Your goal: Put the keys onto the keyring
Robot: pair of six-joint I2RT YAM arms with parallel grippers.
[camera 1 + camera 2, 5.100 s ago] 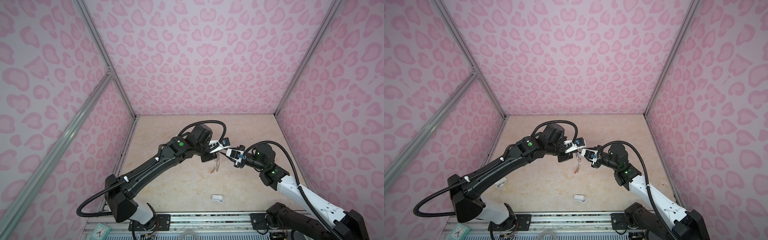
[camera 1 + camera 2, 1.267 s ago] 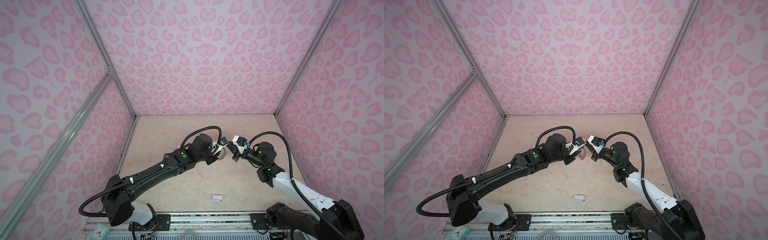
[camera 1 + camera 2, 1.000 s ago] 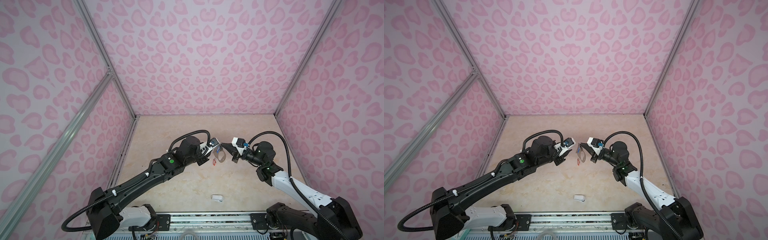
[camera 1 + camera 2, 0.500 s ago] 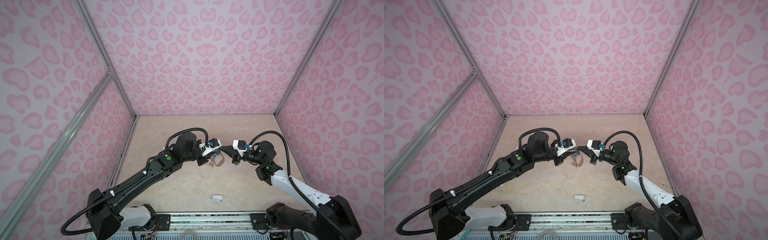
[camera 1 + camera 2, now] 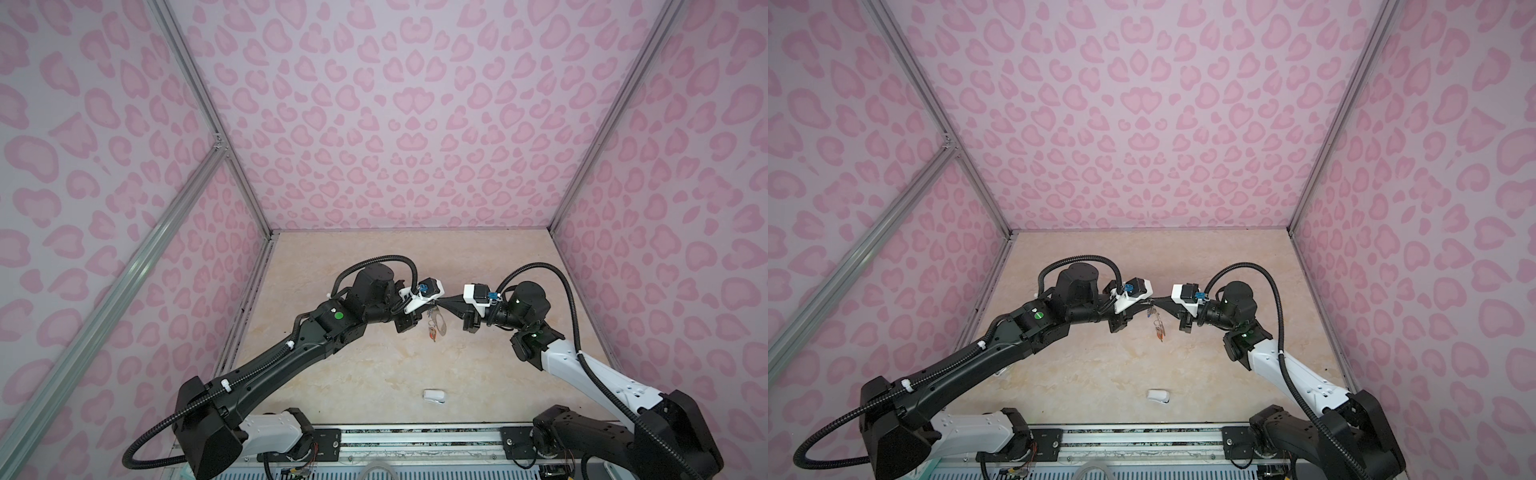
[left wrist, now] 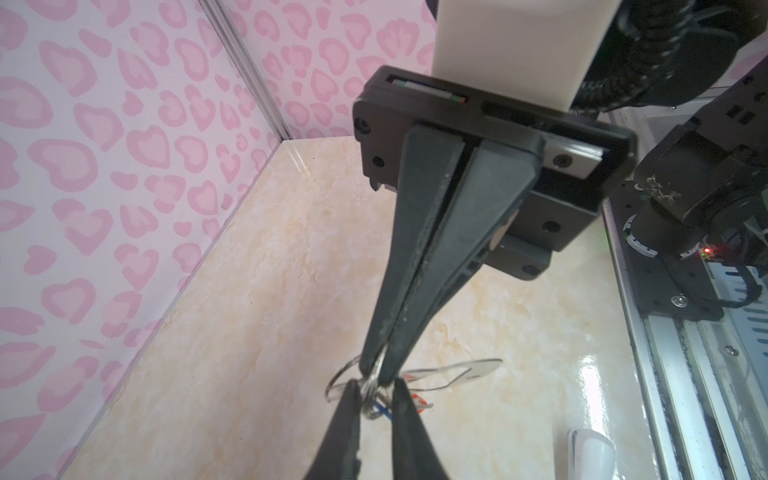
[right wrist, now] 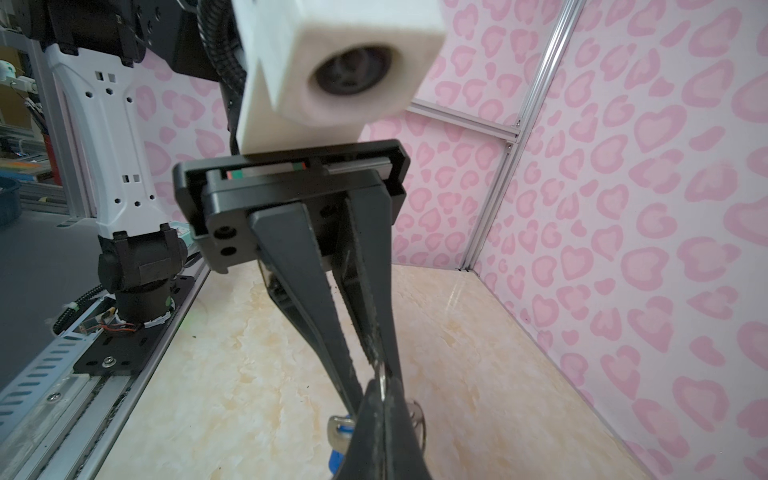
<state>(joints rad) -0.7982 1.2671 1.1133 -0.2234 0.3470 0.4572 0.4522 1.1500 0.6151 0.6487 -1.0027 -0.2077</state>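
Note:
Both grippers meet tip to tip above the middle of the floor. My right gripper [image 5: 443, 300] [image 7: 380, 388] is shut on the top edge of the keyring [image 5: 439, 323] [image 6: 461, 369], a thin plate hanging below it. My left gripper [image 5: 435, 300] [image 6: 376, 386] has closed in on one small wire ring of the keyring, and only a narrow gap shows between its fingers [image 6: 352, 399]. The keys dangle from the plate: one with an orange-red tag [image 5: 433, 332] [image 5: 1159, 332] and one with a blue tag [image 6: 384, 409] [image 7: 336, 457].
A small white rounded object [image 5: 434, 395] [image 5: 1158, 395] lies on the marble floor near the front. A metal rail [image 5: 415, 436] with both arm bases runs along the front edge. Pink patterned walls enclose the other three sides.
A second ago my left gripper stood apart to the left with wider jaws. It has come back to the right gripper's tips and narrowed onto a ring. The right gripper kept hold of the keyring.

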